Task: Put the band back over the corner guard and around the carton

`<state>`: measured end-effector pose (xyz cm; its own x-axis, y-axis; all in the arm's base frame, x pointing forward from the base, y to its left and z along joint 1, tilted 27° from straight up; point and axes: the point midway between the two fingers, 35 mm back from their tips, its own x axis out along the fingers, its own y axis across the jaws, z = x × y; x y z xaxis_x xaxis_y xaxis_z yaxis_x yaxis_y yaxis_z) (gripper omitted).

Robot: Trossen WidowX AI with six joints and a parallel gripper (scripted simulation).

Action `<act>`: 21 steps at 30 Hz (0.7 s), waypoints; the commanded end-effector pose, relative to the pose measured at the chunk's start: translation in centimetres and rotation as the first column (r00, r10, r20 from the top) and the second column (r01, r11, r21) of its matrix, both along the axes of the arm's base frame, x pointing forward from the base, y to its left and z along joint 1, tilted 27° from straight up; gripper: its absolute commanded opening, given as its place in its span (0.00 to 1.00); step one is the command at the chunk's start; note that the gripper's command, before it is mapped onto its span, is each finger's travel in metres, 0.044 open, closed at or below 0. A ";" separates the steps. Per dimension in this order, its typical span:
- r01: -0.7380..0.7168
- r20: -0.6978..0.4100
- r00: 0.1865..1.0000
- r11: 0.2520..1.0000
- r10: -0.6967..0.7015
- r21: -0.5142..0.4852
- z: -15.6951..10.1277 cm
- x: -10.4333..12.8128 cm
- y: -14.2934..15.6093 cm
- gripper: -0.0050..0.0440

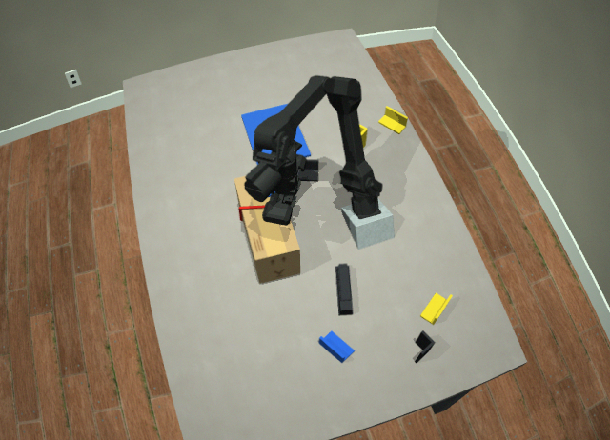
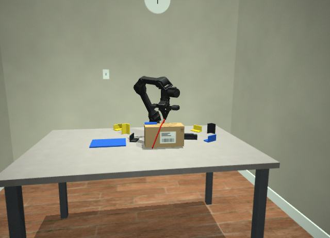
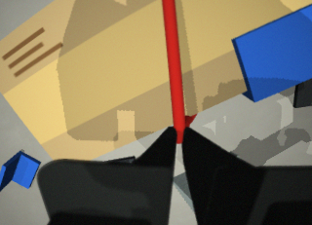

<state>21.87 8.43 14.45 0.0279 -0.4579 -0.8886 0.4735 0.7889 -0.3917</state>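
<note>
The carton (image 1: 275,241) (image 2: 149,131) (image 3: 97,89) stands on the table. The red band (image 1: 251,207) (image 2: 158,134) (image 3: 172,50) runs across its top and slants down the label side. My gripper (image 2: 164,119) (image 3: 177,133) is shut on the band at the carton's far top edge, as seen in the exterior view, and holds it a little above the top. The blue corner guard (image 2: 150,122) (image 3: 278,55) sits on that same long edge, to one side of the band and not under it. The arm hides the fingertips in the top view.
A flat blue panel (image 1: 249,125) (image 2: 108,143) lies beyond one carton end. A black bar (image 1: 343,288) (image 2: 191,136) and a blue angle piece (image 1: 336,346) lie off the other end. Yellow angle pieces (image 1: 393,122) (image 1: 433,308) lie farther out. The arm stands on a pale block (image 1: 374,230).
</note>
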 end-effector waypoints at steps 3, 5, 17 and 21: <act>-0.003 0.003 1.000 1.000 0.003 0.005 0.1 -2.3 0.1 0.10; -0.003 0.003 1.000 1.000 0.003 0.005 0.1 -2.6 0.1 0.10; -0.003 0.003 1.000 1.000 0.003 0.005 0.1 -2.6 0.1 0.10; -0.003 0.003 1.000 1.000 0.003 0.005 0.1 -2.6 0.1 0.10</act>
<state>19.64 8.25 14.52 0.0393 -0.4625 -0.8857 0.4772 0.7875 -0.3900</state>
